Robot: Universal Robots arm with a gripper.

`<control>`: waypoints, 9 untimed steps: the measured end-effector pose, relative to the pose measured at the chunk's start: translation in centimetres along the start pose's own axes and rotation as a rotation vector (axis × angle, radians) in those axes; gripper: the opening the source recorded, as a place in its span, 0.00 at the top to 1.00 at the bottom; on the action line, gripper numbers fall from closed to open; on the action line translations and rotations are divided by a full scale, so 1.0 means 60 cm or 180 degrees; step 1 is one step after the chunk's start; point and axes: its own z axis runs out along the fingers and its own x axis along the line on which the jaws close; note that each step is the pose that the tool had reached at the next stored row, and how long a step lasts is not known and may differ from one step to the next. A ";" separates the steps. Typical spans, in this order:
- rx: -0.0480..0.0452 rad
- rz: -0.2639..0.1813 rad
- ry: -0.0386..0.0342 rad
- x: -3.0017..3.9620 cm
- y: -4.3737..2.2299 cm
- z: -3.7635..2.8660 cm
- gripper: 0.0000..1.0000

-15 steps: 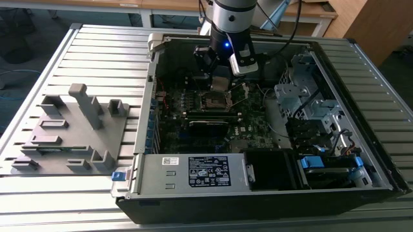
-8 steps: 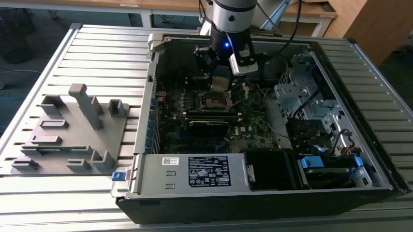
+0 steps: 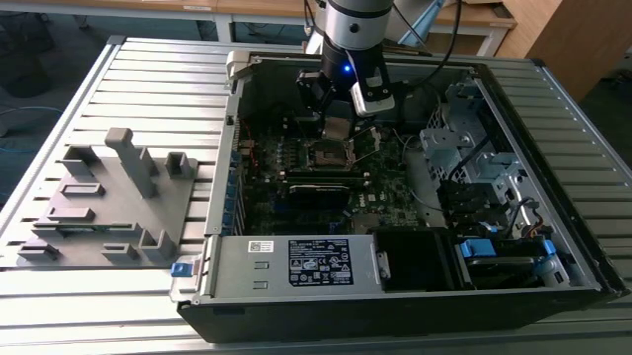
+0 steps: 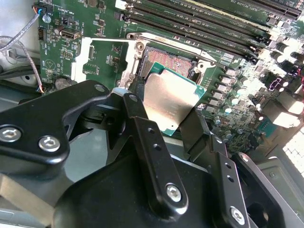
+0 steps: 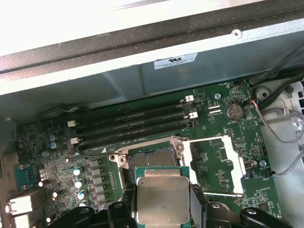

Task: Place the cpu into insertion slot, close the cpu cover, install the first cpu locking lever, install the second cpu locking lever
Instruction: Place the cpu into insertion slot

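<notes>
Silvery cpu (image 5: 163,199) is clamped by the gripper (image 5: 163,210), at 12 o'clock of the insertion slot (image 3: 329,153) in the exterior view, fwiw.

From high up and well back, the open computer case (image 3: 395,310) on the slatted bench (image 3: 148,74) is taken in by the exterior view. Both wrist views are aimed down past the fingers (image 4: 152,147) (image 5: 121,213), close over the motherboard (image 4: 71,21) (image 5: 59,164); the cpu (image 4: 168,97) (image 5: 162,199) and insertion slot (image 4: 164,61) (image 5: 151,156) are shared.
</notes>
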 end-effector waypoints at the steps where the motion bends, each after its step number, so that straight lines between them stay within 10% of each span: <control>1: 0.0000 0.0007 -0.0001 0.000 0.000 0.000 0.46; 9: 0.0000 0.0173 -0.0015 0.000 0.000 0.001 0.46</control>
